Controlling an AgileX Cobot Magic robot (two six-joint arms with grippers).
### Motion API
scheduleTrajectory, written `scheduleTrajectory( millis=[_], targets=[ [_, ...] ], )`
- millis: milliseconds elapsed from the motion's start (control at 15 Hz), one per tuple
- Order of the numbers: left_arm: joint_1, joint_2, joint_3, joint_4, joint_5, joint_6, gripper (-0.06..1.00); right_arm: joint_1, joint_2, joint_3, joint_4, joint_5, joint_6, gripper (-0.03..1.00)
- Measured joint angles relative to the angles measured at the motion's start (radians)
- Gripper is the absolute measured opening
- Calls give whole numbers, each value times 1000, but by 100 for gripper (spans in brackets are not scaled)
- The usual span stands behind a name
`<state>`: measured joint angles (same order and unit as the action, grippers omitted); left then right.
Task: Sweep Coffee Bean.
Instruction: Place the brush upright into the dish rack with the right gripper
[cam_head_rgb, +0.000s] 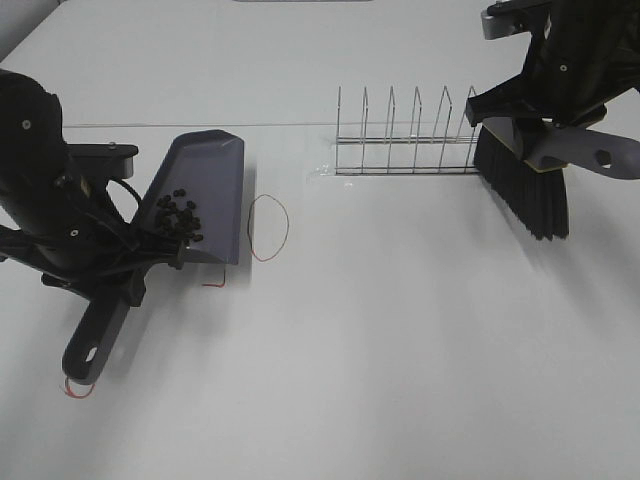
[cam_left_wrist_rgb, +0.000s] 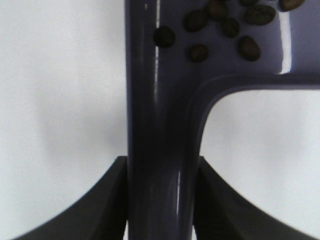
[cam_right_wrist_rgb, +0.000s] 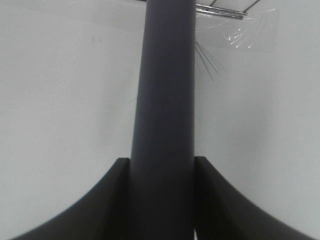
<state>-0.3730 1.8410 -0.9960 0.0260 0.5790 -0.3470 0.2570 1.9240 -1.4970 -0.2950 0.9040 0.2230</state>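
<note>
Nearest, the handle of the dustpan is half hidden under the left arm — the left claw pinches it. Just beyond the claw, the coffee beans lie clustered inside the pan, off the white bench. A red string loop lies beside. Farthest, the right claw clamps the handle of the brush near a wire rack.

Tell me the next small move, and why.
Probably lower the brush onto the table beside the wire rack: the coffee beans all seem to lie in the dustpan, with none visible on the table.
</note>
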Motion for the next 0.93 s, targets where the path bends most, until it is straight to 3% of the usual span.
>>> scheduleTrajectory(
  millis=[933],
  targets=[
    [0,0,4,0,11,1,35,-42,24,0,12,-110,-24,38]
  ],
)
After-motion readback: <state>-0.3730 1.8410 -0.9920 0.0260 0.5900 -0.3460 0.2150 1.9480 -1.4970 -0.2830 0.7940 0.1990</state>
